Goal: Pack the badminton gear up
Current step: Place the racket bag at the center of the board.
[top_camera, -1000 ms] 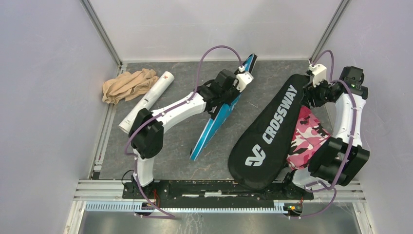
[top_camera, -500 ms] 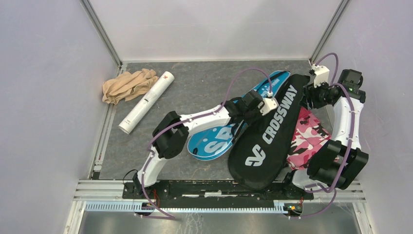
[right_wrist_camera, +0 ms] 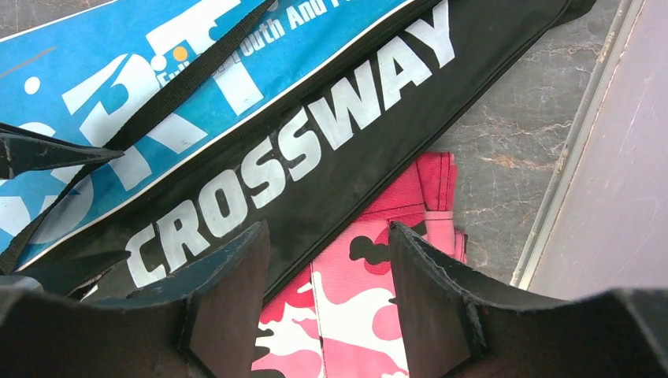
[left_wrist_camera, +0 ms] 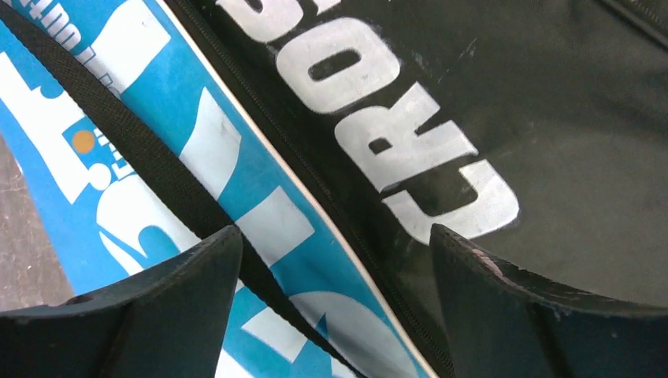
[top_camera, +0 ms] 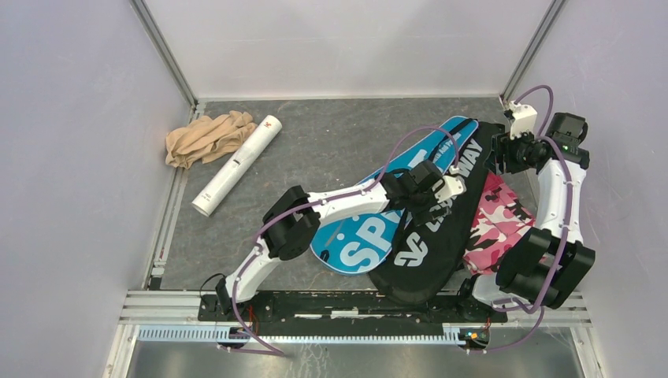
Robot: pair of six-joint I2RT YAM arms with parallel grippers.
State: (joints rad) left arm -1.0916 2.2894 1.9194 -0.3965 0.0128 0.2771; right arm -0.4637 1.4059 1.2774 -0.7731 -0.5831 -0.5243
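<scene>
A blue "SPORT" racket cover (top_camera: pixel 364 240) lies flat in the middle of the table. Its right edge runs along the black "CROSSWAY" cover (top_camera: pixel 429 250). My left gripper (top_camera: pixel 432 203) hangs open just above that seam, nothing between its fingers. The left wrist view shows the left gripper (left_wrist_camera: pixel 335 236) over the blue cover (left_wrist_camera: pixel 260 220) and the black cover (left_wrist_camera: pixel 551 118). My right gripper (top_camera: pixel 504 153) stands open at the far right, holding nothing. In its wrist view the right gripper (right_wrist_camera: pixel 327 232) hovers over the black cover (right_wrist_camera: pixel 315 157) and a pink camouflage cover (right_wrist_camera: pixel 370 307). A long white tube (top_camera: pixel 236 165) lies at the left.
A tan cloth bundle (top_camera: pixel 206 138) sits by the tube's far end at the back left. The pink camouflage cover (top_camera: pixel 498 224) lies partly under the black one, near the right wall. A black strap (left_wrist_camera: pixel 142 157) crosses the blue cover. Metal rails (top_camera: pixel 169 213) edge the table.
The blue cover, held up on edge in my left gripper a second ago, now lies flat beside the black cover. The left gripper swung right with it and opened. The right gripper widened slightly.
</scene>
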